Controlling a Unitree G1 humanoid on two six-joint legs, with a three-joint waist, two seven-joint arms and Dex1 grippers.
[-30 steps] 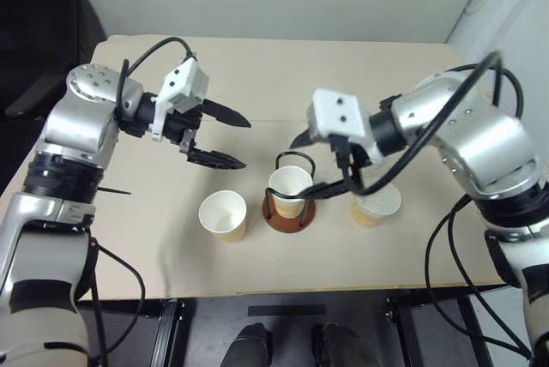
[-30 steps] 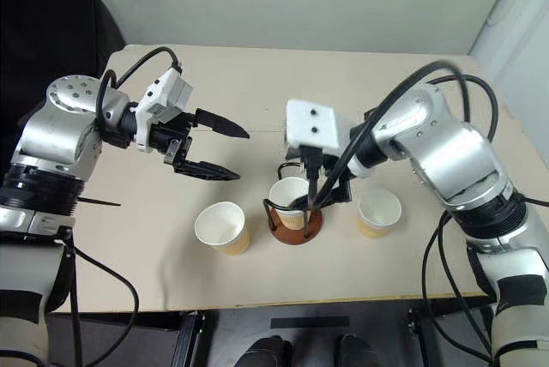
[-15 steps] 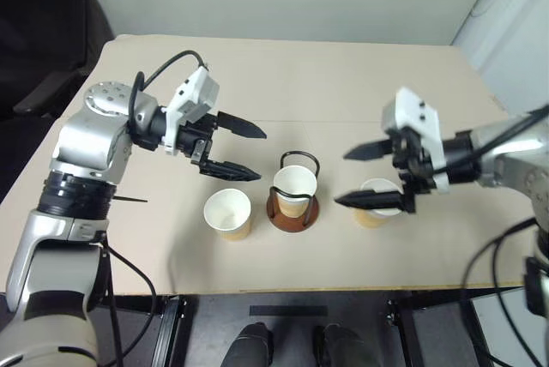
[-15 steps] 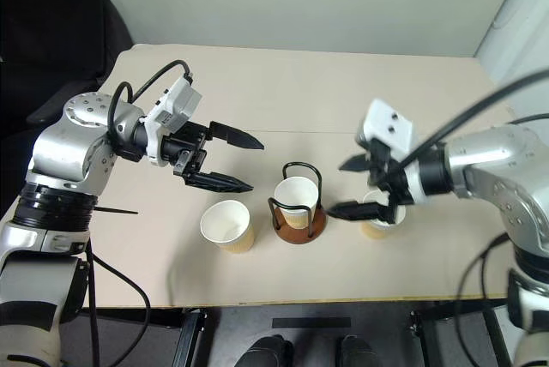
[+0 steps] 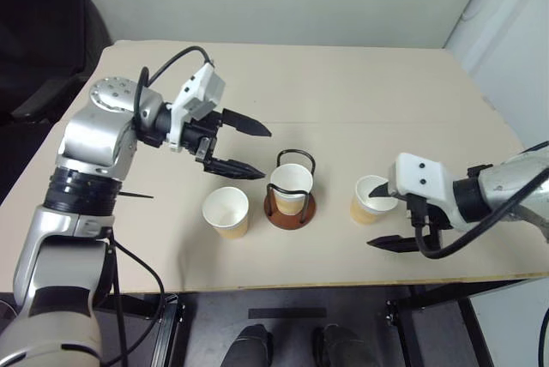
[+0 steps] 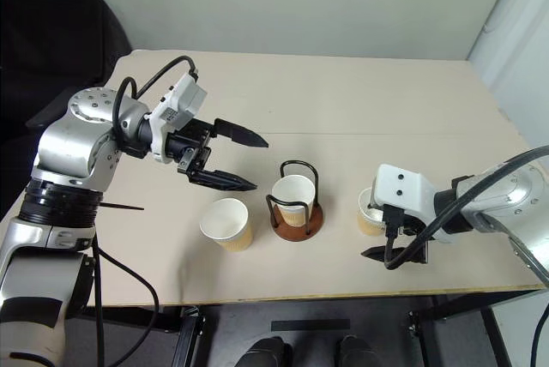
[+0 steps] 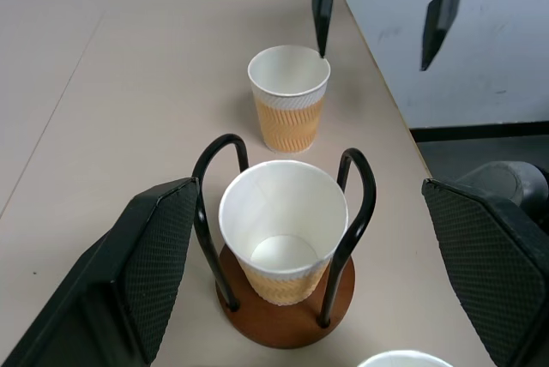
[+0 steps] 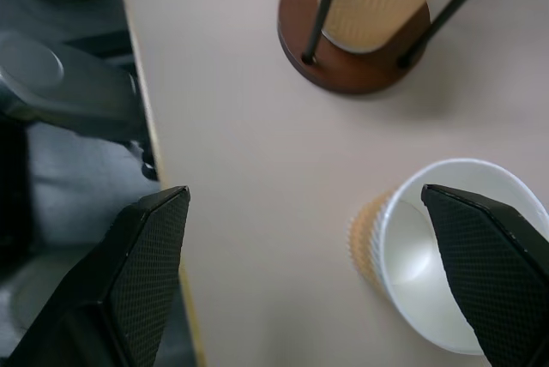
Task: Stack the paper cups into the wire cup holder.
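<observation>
beige tabletop [image 5: 343,84] spreads before you. your black wire cup holder on its round reddish-brown base [image 5: 290,204] stands mid-table with one tan paper cup [image 5: 291,185] inside. another cup [image 5: 226,213] sits just left, a third [image 5: 371,198] right. left gripper [image 5: 242,144] hovers released; right gripper [image 5: 388,213] gapes around the right cup.

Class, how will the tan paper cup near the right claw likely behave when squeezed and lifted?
The empty tan paper cup with the white rim probably weighs little and lifts easily. Its thin open wall would likely buckle under a hard squeeze. Standing on its narrower bottom, it may tip if the right claw nudges it.
</observation>
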